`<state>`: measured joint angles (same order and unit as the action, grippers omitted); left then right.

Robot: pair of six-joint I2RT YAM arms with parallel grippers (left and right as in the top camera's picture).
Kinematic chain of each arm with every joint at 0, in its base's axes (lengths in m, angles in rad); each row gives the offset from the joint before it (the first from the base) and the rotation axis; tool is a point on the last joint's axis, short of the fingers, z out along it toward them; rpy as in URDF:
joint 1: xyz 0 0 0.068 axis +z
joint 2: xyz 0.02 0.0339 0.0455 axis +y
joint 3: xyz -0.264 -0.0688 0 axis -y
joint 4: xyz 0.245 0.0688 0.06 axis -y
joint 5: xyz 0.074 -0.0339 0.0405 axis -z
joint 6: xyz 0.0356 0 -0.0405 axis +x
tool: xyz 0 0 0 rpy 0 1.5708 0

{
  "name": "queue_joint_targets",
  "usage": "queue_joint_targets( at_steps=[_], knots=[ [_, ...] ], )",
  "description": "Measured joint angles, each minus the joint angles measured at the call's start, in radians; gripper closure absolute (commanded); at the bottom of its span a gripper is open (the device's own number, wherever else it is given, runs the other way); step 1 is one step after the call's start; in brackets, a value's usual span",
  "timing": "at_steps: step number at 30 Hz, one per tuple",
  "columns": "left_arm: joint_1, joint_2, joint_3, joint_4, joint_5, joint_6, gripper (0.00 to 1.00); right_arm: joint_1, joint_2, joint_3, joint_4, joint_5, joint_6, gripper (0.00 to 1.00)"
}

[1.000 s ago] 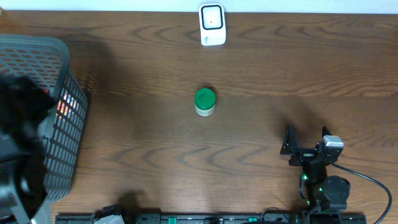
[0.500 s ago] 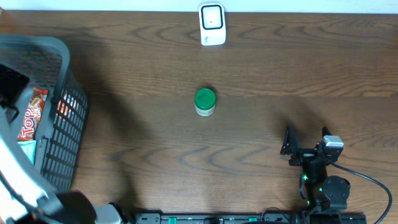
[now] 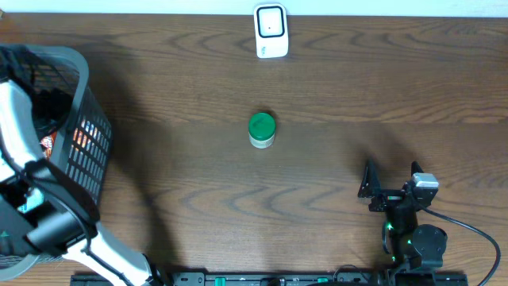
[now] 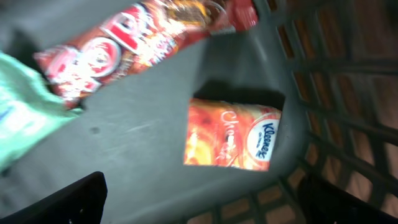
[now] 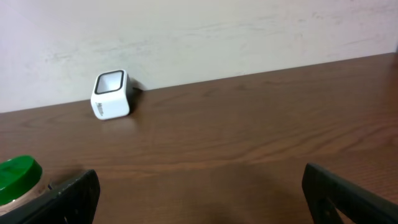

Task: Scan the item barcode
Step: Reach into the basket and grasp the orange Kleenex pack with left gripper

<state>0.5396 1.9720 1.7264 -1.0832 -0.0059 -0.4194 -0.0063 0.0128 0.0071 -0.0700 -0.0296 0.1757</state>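
Note:
My left gripper (image 4: pixel 205 208) hangs open inside the grey basket (image 3: pixel 87 151), nothing between its fingers. Below it on the basket floor lie an orange Kleenex pack (image 4: pixel 231 134), a long red snack pack (image 4: pixel 137 40) and a pale green packet (image 4: pixel 22 115). No barcode shows on any of them. The white scanner (image 3: pixel 270 32) stands at the table's far edge; in the right wrist view the scanner (image 5: pixel 111 94) faces up. My right gripper (image 3: pixel 391 184) rests open at the near right, well apart from everything.
A jar with a green lid (image 3: pixel 262 129) stands mid-table; in the right wrist view the jar (image 5: pixel 18 179) sits at the lower left. The left arm (image 3: pixel 48 214) crosses the basket's near side. The basket's lattice wall (image 4: pixel 348 124) rises close on the right.
The left arm has swung over the basket and now reaches down into it. The right arm, jar and scanner have not moved.

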Motion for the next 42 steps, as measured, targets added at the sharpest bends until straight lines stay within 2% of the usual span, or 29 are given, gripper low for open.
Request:
queue_joint_targets(
  at_steps=[9, 23, 24, 26, 28, 37, 38, 42],
  knots=[
    [-0.010, 0.125, 0.000, 0.035, 0.015, 0.000, 0.02, 0.000, 0.000, 0.000, 0.000, 0.000, 0.000, 0.01],
    [-0.010, 0.171, -0.002, 0.057, 0.034, -0.003, 0.03, 0.000, 0.000, 0.000, 0.000, 0.000, 0.000, 0.01],
    [-0.010, 0.171, -0.002, 0.055, 0.033, -0.004, 0.08, 0.000, 0.000, 0.000, 0.000, 0.000, 0.000, 0.01],
    [-0.010, 0.171, -0.002, 0.045, 0.035, -0.008, 0.13, 0.000, 0.000, 0.000, 0.000, 0.000, 0.000, 0.01],
    [-0.010, 0.171, -0.002, 0.036, 0.037, -0.013, 0.23, 0.000, 0.000, 0.000, 0.000, 0.000, 0.000, 0.01],
    [-0.010, 0.171, -0.002, -0.009, 0.026, -0.005, 0.89, 0.000, 0.000, 0.000, 0.000, 0.000, 0.000, 0.01],
    [-0.010, 0.170, -0.002, -0.011, 0.024, -0.013, 0.92, 0.000, 0.000, 0.000, 0.000, 0.000, 0.000, 0.01],
    [-0.005, 0.161, -0.002, -0.035, 0.027, -0.011, 0.93, 0.000, 0.000, 0.000, 0.000, 0.000, 0.000, 0.01]
  ],
)
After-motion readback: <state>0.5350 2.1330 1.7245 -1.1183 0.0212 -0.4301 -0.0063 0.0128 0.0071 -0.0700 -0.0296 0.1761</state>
